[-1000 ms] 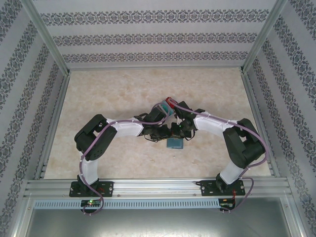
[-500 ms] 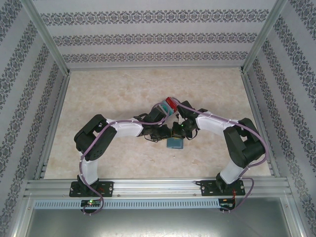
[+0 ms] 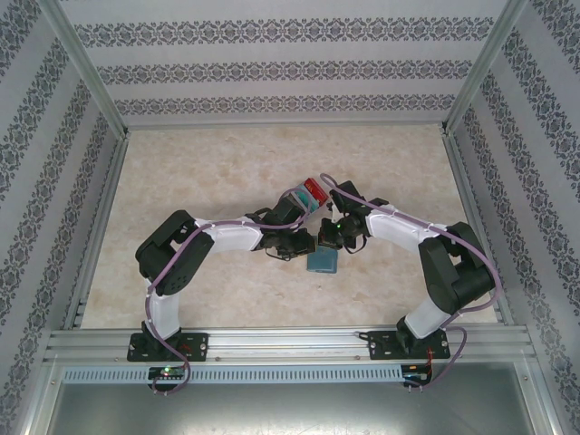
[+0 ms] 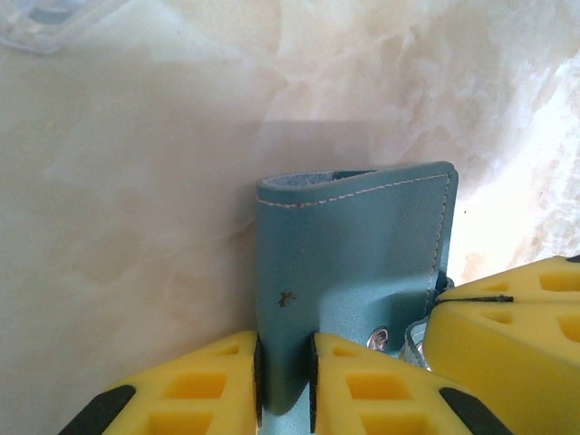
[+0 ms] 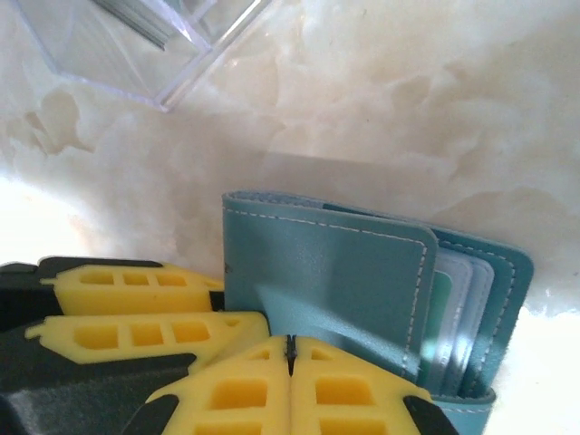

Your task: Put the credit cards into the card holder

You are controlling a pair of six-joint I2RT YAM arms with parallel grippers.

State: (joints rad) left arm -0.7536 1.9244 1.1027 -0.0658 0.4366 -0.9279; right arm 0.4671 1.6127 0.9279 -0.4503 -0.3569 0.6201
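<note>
Left hand (image 4: 285,376) pinches card holder (image 4: 353,245) cover; holder near surface (image 4: 118,227) centre, between both hands. Right hand (image 5: 290,358) fully closed beside it. Best: pin cover firmly, fan pockets open, then fetch red card (image 3: 315,191).

You have the card holder (image 3: 322,262) on the surface (image 3: 199,163) near its middle, between the two wrists. One flap of it stands between the left fingers (image 4: 217,372), which touch it on both sides. The right fingers (image 5: 353,372) sit pressed together just right of them, beside the holder. Behind the holder, farther from the bases, sits the clear box (image 3: 304,201) with credit cards (image 3: 315,190) in it.
</note>
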